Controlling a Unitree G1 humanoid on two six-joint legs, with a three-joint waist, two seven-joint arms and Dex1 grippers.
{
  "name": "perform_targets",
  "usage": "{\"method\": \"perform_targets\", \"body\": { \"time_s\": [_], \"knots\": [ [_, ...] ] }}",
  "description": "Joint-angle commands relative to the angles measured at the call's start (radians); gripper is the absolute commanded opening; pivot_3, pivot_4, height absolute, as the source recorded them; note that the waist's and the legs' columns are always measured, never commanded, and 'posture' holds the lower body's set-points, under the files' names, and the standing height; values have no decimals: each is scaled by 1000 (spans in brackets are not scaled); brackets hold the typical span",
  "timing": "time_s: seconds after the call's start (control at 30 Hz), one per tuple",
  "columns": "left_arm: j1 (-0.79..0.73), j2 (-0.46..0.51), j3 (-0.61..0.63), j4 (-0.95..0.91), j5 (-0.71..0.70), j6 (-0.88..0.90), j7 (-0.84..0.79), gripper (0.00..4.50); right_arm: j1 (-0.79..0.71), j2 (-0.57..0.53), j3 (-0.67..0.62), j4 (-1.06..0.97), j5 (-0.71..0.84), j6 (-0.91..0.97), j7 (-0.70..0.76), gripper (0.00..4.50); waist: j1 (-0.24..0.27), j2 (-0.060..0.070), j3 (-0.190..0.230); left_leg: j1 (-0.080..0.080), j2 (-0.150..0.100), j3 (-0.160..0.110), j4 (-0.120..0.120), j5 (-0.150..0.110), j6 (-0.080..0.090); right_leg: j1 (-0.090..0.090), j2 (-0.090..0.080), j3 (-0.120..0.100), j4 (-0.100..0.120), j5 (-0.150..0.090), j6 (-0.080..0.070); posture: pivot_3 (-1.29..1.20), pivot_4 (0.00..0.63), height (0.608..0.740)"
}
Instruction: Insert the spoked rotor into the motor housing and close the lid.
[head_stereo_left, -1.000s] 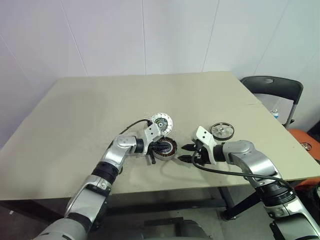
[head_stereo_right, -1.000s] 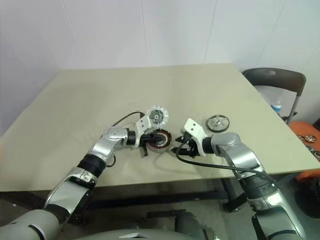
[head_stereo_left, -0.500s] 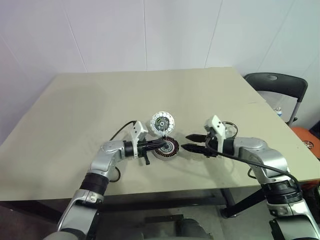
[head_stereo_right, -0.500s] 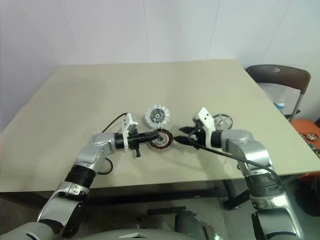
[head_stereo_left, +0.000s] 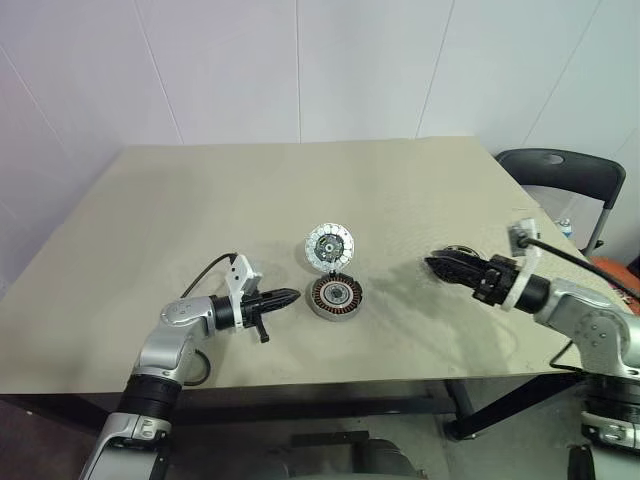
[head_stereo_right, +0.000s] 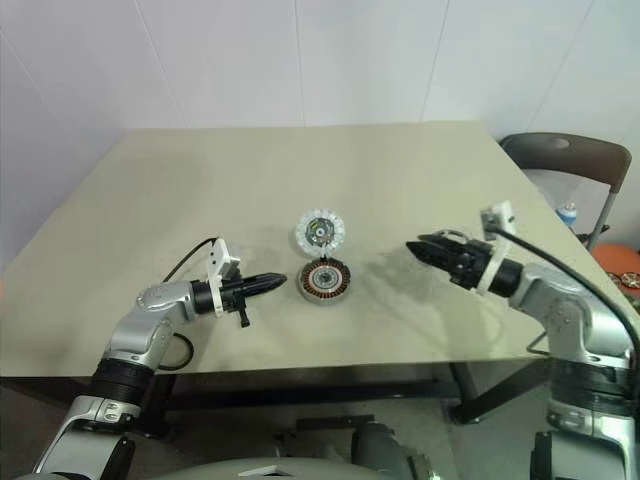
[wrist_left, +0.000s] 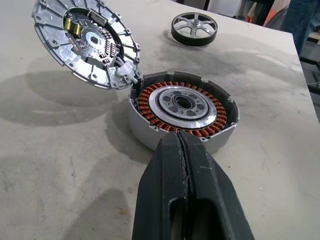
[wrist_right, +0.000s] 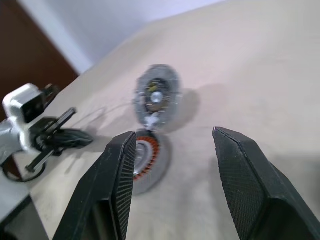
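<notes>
Round silver-white segmented lid (head_stereo_left: 327, 245) stood propped open over grey copper-wound housing (head_stereo_left: 334, 297), ready for loading. Left gripper (head_stereo_left: 283, 297) pinched empty; right gripper (head_stereo_right: 420, 248) spread, empty.

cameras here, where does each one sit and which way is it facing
Left and right eye views: on the head, looking forward and down over the table; both arms show.
Left wrist view: along the shut left gripper toward the motor housing, its open lid and the spoked rotor.
Right wrist view: between the open right gripper fingers toward housing and lid; the left gripper shows too.
Shared: housing and lid appear in every view.
</notes>
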Motion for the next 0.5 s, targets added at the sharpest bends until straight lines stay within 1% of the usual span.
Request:
{"method": "perform_targets", "body": {
  "time_s": [0.03,0.07,0.1,0.13,0.17,0.3,0.4,0.5],
  "knots": [
    [1,-8,0,-20,-6,-21,10,39,2,-42,-59,25,19,2,-19,2564,-2,0,0,0,0,1,0,0,0,0,0,1,0,0,0,0,0,740],
    [2,-10,-4,-17,-4,-23,12,39,6,-51,-62,41,8,-1,-30,2564,-1,0,0,-1,0,1,0,0,0,1,0,1,1,0,0,0,0,740],
    [2,-14,-7,-14,-2,-25,15,0,5,-59,-66,62,-5,-6,-50,2824,-1,0,0,-1,0,1,0,0,0,2,0,1,1,0,0,0,0,740],
    [2,-16,-10,-12,0,-27,17,0,4,-65,-66,75,-15,-9,-65,2921,-1,0,0,0,0,1,0,0,0,3,0,1,1,0,0,0,0,740],
    [1,-19,-11,-10,1,-27,18,0,4,-70,-62,81,-20,-12,-70,3111,-1,0,0,0,0,1,0,0,0,4,0,1,1,0,0,0,0,740],
    [-10,-27,-15,-1,8,-32,20,0,2,-62,-29,55,-19,-7,-86,4462,-2,1,0,4,0,4,0,0,0,8,1,1,1,0,0,0,0,740],
    [-28,-39,-18,17,19,-53,31,0,-13,-35,24,36,-39,-14,-114,4488,-3,1,0,7,0,4,0,0,0,10,1,1,1,0,0,0,0,740],
    [-73,-70,-36,54,47,-85,53,0,-17,-14,85,-5,-36,-11,-105,4488,-1,1,0,11,0,4,0,0,0,15,1,1,1,0,0,0,0,740]
  ]
}}
